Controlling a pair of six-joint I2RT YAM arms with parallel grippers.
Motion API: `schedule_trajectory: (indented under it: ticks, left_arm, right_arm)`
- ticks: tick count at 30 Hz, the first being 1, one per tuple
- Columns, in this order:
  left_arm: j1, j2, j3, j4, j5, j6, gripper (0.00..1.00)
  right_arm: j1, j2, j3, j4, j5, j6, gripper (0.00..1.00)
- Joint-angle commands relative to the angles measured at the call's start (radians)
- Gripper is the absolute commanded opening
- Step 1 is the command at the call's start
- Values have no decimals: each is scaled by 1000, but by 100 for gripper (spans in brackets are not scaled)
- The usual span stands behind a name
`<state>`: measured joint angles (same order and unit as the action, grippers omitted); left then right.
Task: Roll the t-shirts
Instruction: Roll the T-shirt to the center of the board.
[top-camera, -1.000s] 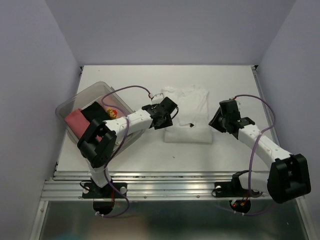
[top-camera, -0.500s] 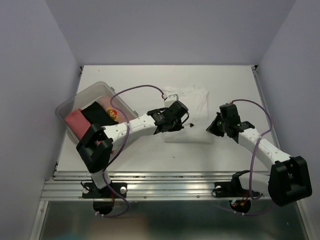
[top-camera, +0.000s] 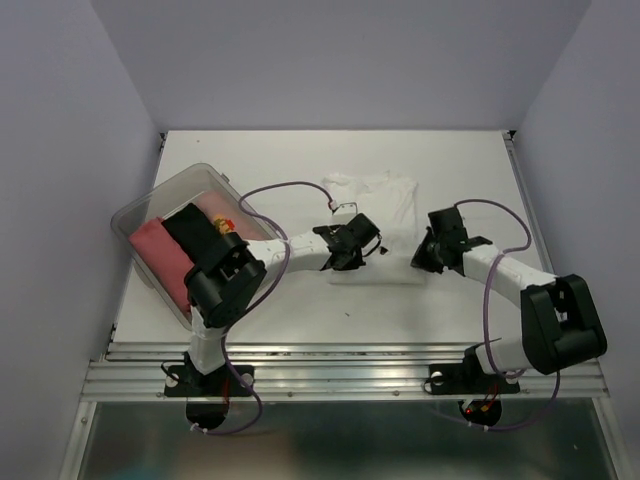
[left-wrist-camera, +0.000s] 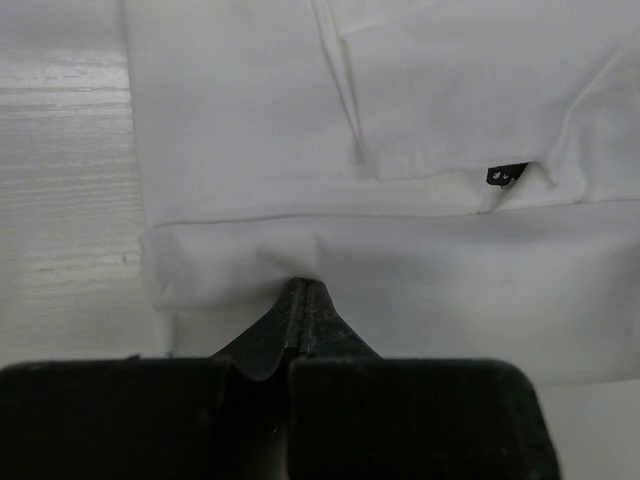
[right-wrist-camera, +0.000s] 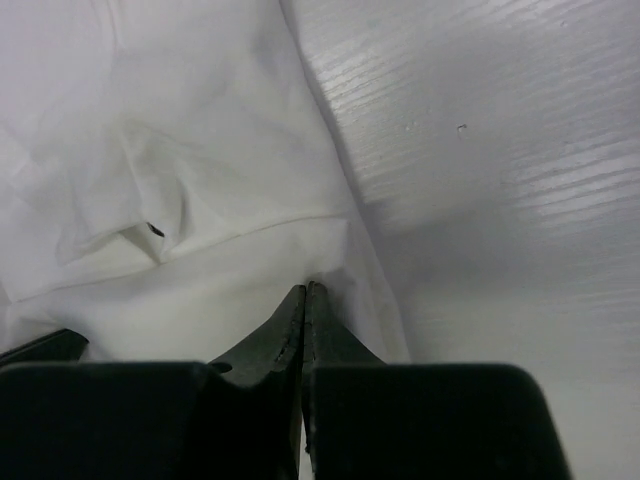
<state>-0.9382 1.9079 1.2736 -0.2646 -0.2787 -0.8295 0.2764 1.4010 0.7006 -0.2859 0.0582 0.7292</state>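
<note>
A white t-shirt (top-camera: 385, 205) lies flat mid-table, its near end folded into a thick band (left-wrist-camera: 450, 280). A small dark neck label (left-wrist-camera: 505, 174) shows just past that band. My left gripper (top-camera: 352, 256) is shut, its tips (left-wrist-camera: 303, 287) pinching puckered cloth at the band's left end. My right gripper (top-camera: 424, 256) is shut too, its tips (right-wrist-camera: 305, 290) nipping the band's right corner. More t-shirts lie in the tub: salmon-pink (top-camera: 158, 250), black (top-camera: 190, 230) and one with red-yellow print (top-camera: 222, 222).
The clear plastic tub (top-camera: 150, 198) stands at the table's left edge, beside the left arm. Bare white tabletop (right-wrist-camera: 500, 150) runs to the right of the shirt. A metal rail (top-camera: 350, 375) borders the near edge.
Both grippers have come down onto the shirt's near fold and shut. The left one swung right and nearer; the right one moved left toward the shirt's corner.
</note>
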Motion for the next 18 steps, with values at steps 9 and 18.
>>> schedule_trajectory:
  ticks: [9, 18]
  left_arm:
    - [6, -369, -173, -13, -132, -13, 6]
    - [9, -428, -373, 72, 36, -97, 53]
  right_arm:
    - [1, -376, -36, -148, 167, -44, 35]
    - [1, -445, -203, -125, -44, 62, 51]
